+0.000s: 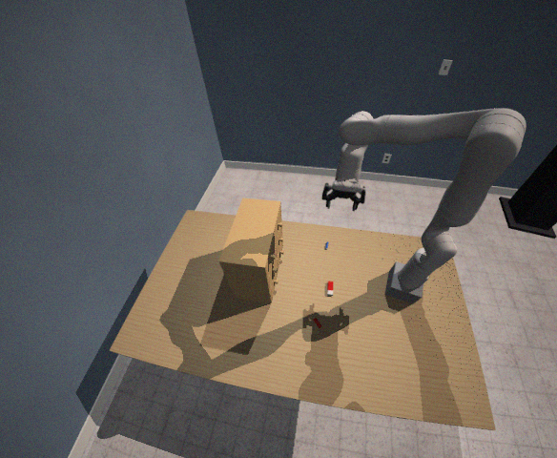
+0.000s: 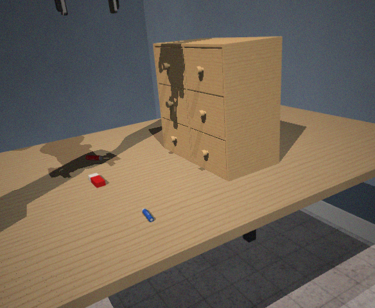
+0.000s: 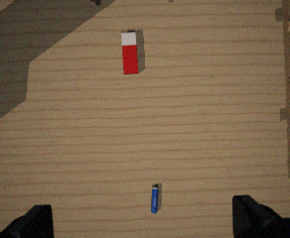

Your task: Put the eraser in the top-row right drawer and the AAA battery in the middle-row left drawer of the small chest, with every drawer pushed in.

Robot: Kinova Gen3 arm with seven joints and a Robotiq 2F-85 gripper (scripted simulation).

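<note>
The small wooden chest point(image 2: 219, 102) stands on the table with six knobbed drawers, all pushed in; it also shows in the top view point(image 1: 255, 251). The red and white eraser point(image 2: 97, 179) lies on the table in front of it, seen too in the top view point(image 1: 329, 288) and the wrist view point(image 3: 129, 53). The blue AAA battery point(image 2: 148, 215) lies nearer the table's edge, seen too in the top view point(image 1: 326, 244) and the wrist view point(image 3: 155, 198). My gripper point(image 1: 343, 200) is open and empty, high above the table over the battery; its fingertips frame the wrist view point(image 3: 147, 223).
A small dark red object point(image 2: 94, 157) lies in the arm's shadow beyond the eraser, seen too in the top view point(image 1: 317, 322). The arm's base point(image 1: 404, 288) stands on the table opposite the chest's front. A black cabinet point(image 1: 545, 184) stands on the floor.
</note>
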